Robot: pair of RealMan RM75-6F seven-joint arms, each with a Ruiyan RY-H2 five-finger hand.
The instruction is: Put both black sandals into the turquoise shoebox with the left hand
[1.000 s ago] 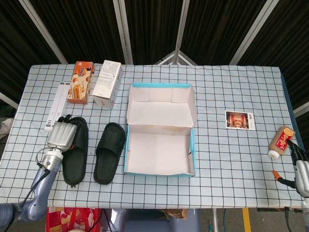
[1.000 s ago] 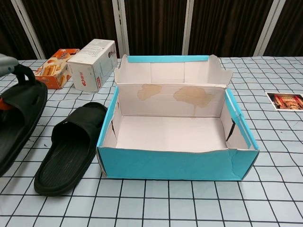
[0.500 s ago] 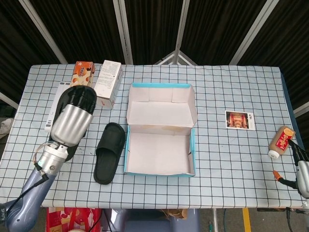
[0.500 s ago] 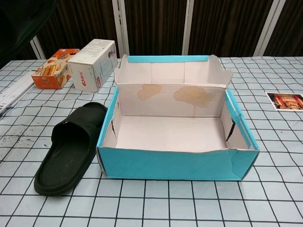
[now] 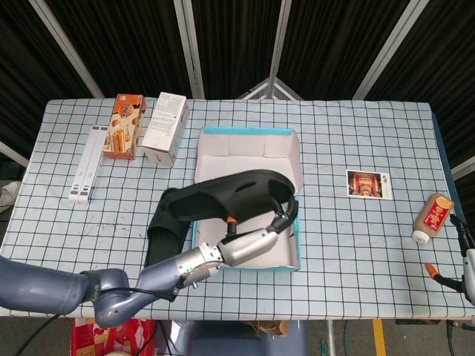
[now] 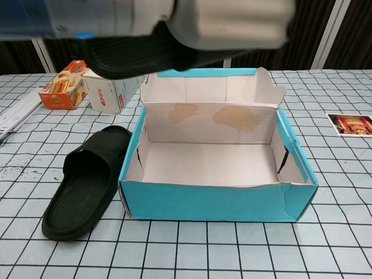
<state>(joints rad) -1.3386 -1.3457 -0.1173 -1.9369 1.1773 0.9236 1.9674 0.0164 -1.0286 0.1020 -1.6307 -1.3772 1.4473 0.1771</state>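
The left hand (image 5: 241, 247) is up in the air over the turquoise shoebox (image 5: 247, 261), and its fingers (image 5: 280, 219) are grasping one black sandal (image 5: 223, 196). That sandal hangs sideways above the open box, with one end sticking out past the left wall. The other black sandal (image 6: 84, 181) lies flat on the checked surface (image 5: 356, 237), just beside the box's left wall. The right hand (image 5: 467, 271) is far off at the edge; it is open.

Here is what could go wrong, I think. The sandal is long and lies across the box, so if it comes down like this, one end may land on the wall and tip out. It could also push the light box along. If the fingers let go too high, the sandal might bounce out.
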